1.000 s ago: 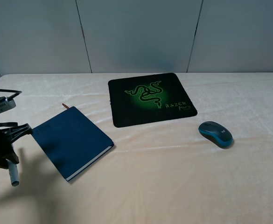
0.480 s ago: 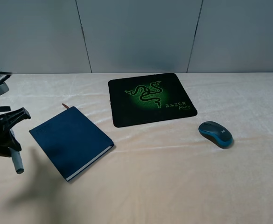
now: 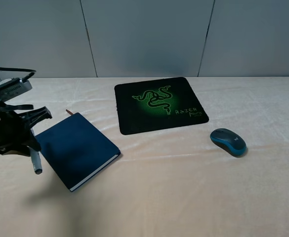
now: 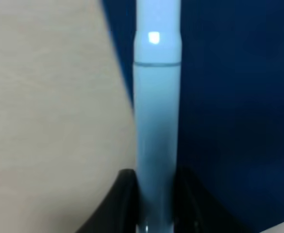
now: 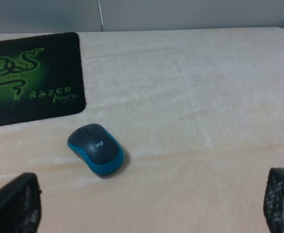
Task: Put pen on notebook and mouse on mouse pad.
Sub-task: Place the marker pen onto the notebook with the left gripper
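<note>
My left gripper point(image 3: 29, 147) is shut on the white pen point(image 3: 35, 162), which hangs tip-down above the table at the left edge of the navy notebook point(image 3: 77, 148). In the left wrist view the pen point(image 4: 156, 121) runs between the two dark fingers point(image 4: 125, 204), with the notebook point(image 4: 229, 121) below it on one side and cloth on the other. The blue-sided mouse point(image 3: 228, 141) lies on the cloth, to the right of and nearer than the black Razer mouse pad point(image 3: 159, 103). My right gripper point(image 5: 146, 204) stands wide open, back from the mouse point(image 5: 95, 148) and the mouse pad point(image 5: 30, 82).
A cream cloth covers the table point(image 3: 174, 192). A grey panelled wall point(image 3: 144, 34) rises behind the table's far edge. A thin brown ribbon point(image 3: 69, 112) pokes out of the notebook's far corner.
My left gripper has carried the pen up and to the right, from over the bare cloth to the notebook's left edge. The mouse, pad and notebook have not moved.
</note>
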`<state>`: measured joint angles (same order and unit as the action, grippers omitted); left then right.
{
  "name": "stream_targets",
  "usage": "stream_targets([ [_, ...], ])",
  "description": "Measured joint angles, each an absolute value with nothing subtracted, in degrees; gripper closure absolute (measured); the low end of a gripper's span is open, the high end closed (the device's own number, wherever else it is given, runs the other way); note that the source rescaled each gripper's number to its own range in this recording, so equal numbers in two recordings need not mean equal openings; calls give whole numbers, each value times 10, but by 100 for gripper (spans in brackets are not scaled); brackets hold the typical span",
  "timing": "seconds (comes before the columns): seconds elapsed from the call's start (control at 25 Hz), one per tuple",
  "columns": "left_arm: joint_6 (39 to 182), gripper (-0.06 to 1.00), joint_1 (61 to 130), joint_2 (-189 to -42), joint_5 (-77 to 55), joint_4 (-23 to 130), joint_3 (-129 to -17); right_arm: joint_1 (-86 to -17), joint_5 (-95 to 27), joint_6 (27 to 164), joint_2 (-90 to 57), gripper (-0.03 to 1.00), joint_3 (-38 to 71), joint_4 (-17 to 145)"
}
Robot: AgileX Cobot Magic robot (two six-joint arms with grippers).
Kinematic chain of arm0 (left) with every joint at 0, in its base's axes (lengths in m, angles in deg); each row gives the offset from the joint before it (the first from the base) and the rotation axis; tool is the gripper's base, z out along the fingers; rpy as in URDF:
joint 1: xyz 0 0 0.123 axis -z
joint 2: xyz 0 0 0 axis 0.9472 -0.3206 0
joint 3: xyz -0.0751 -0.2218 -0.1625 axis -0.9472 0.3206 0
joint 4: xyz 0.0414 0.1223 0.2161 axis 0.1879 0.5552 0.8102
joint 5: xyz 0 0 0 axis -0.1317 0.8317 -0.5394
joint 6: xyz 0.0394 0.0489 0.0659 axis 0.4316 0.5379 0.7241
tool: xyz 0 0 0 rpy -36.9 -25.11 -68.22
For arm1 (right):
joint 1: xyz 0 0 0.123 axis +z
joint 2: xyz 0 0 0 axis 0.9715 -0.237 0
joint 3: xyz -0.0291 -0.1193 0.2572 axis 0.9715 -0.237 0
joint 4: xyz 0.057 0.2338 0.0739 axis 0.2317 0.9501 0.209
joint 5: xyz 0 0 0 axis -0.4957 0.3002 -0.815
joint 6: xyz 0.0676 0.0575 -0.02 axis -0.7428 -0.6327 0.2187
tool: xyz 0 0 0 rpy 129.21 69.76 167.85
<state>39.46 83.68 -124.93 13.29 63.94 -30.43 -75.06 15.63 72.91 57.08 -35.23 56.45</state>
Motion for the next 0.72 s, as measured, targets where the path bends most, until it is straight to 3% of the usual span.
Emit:
stream_targets([
  [0.32,345,94,896,-1328,112,639,-360,-751,156,729,571,-3,-352,564],
  [0.72,326,94,901,-1373,57,626,-363,-751,156,729,571,-3,-352,564],
])
